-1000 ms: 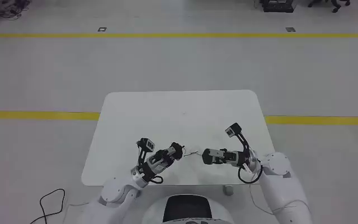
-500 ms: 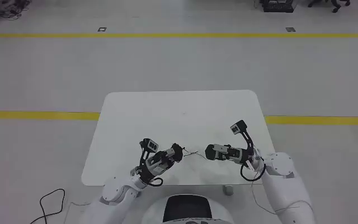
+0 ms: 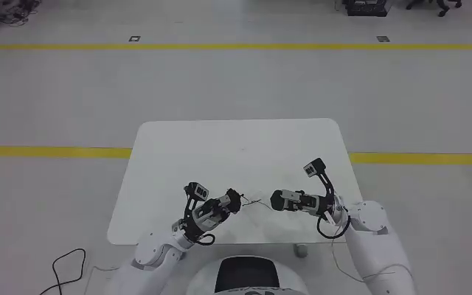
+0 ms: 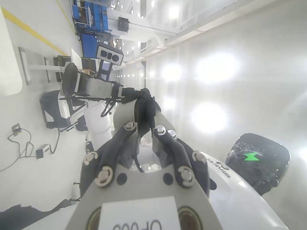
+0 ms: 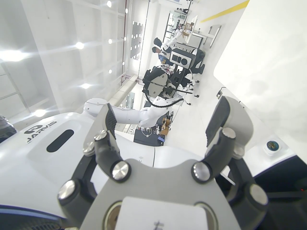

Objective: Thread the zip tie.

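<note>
A thin dark zip tie (image 3: 251, 202) hangs over the table's near edge between my two grippers. My left gripper (image 3: 233, 199) is shut on its left end, and in the left wrist view the dark pads (image 4: 144, 106) press together. My right gripper (image 3: 273, 200) faces it from the right, just past the tie's free tip. In the right wrist view the right gripper (image 5: 165, 107) is open, its fingers (image 5: 109, 118) spread wide with nothing between them. I cannot tell whether the tie's tip reaches the right gripper.
The white table (image 3: 236, 147) stretches bare away from both arms. Its near edge lies just under the grippers. Grey floor with yellow lines (image 3: 66, 152) surrounds it.
The right gripper has drawn back slightly to the right and risen a little. The left arm has shifted a little. Over the last half second nothing moved.
</note>
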